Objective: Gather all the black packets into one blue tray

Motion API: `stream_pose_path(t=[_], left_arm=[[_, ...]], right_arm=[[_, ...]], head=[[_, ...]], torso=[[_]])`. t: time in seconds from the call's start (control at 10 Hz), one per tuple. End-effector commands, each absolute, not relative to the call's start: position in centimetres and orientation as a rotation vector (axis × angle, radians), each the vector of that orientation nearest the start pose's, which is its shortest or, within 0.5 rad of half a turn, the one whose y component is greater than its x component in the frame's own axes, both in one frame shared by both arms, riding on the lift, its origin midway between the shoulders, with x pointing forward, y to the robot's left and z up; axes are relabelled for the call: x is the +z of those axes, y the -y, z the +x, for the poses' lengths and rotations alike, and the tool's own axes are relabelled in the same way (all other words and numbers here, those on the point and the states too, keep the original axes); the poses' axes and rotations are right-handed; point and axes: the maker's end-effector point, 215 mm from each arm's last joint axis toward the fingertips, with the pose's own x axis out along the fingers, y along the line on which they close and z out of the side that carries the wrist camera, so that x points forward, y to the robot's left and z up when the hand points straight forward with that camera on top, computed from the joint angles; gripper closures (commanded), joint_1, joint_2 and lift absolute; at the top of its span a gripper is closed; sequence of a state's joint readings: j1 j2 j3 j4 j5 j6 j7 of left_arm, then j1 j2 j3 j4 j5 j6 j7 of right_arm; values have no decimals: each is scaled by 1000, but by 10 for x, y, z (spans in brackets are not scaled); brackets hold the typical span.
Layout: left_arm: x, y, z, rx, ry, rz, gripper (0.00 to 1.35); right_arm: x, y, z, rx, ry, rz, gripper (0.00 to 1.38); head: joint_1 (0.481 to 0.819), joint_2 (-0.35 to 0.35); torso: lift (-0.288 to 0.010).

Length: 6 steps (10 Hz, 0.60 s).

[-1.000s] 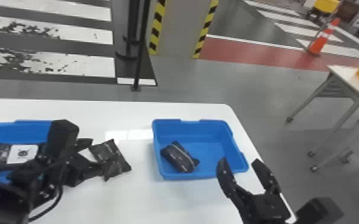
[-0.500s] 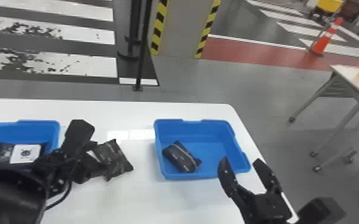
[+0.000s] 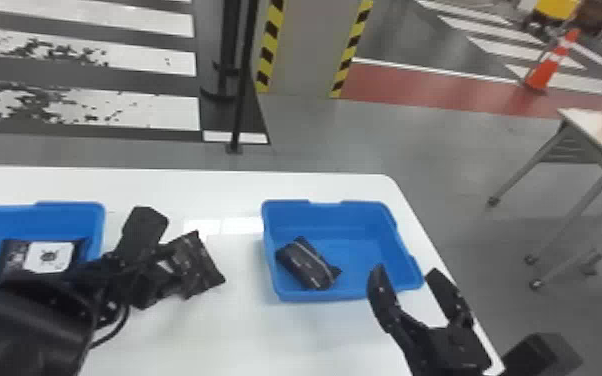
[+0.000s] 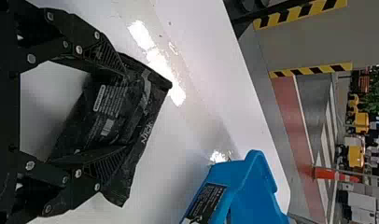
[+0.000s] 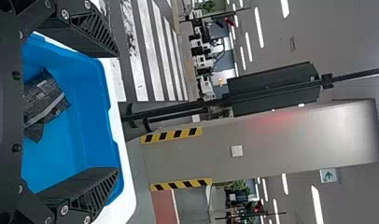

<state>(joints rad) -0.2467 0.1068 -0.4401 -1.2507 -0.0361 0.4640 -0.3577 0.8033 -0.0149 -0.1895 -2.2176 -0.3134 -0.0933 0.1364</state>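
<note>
Two black grippers work at the near side of the white desk [image 3: 245, 345]. From where I stand, the left gripper [image 3: 177, 265] is over the left part of the desk, right at a dark, crinkled packet [image 4: 110, 105] that lies between the two blue trays. Its jaws are over that packet, one toward each side of it, though whether they are clenched on it or merely loose around it, I honestly cannot tell. The right gripper [image 3: 406, 272] is at the near right corner of the right tray [image 3: 352, 300], its jaws released and spread wide with nothing between them.

Inside that tray one black packet [image 3: 306, 263] with a pale stripe rests aslant, toward the near left corner. Over at the left, partly behind the left arm, the left tray [image 3: 70, 207] holds another black packet [image 3: 12, 255], which has a white label on its face.

Past the far edge of the desk stand a thin black pole [image 3: 245, 75] and a grey pillar [image 3: 310, 45] with yellow-and-black striped edges. White crossing stripes [image 3: 140, 110] run along the floor to the left. Off to the right are a pale side table [image 3: 590, 125] and, farther back, an orange cone [image 3: 545, 72].
</note>
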Motion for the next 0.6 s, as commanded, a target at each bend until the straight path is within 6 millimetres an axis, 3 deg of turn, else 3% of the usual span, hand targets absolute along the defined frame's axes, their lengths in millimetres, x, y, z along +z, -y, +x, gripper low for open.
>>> stream_pose_path(t=[0.0, 0.1, 0.4, 0.5], left_arm=[[-536, -30, 542, -672, -601, 244, 1006], [-539, -29, 540, -673, -611, 242, 1194], [-520, -34, 551, -675, -508, 276, 1214], [-501, -37, 556, -669, -447, 271, 1214]], right_arm=[[-324, 299, 356, -25, -26, 173, 157], [-325, 299, 355, -24, -29, 173, 157], [-326, 299, 354, -23, -31, 175, 157], [-327, 299, 353, -22, -33, 176, 157]], head=[[695, -325], [695, -324], [695, -324], [695, -322]], torso=[[-110], [-110], [-110], [-110]])
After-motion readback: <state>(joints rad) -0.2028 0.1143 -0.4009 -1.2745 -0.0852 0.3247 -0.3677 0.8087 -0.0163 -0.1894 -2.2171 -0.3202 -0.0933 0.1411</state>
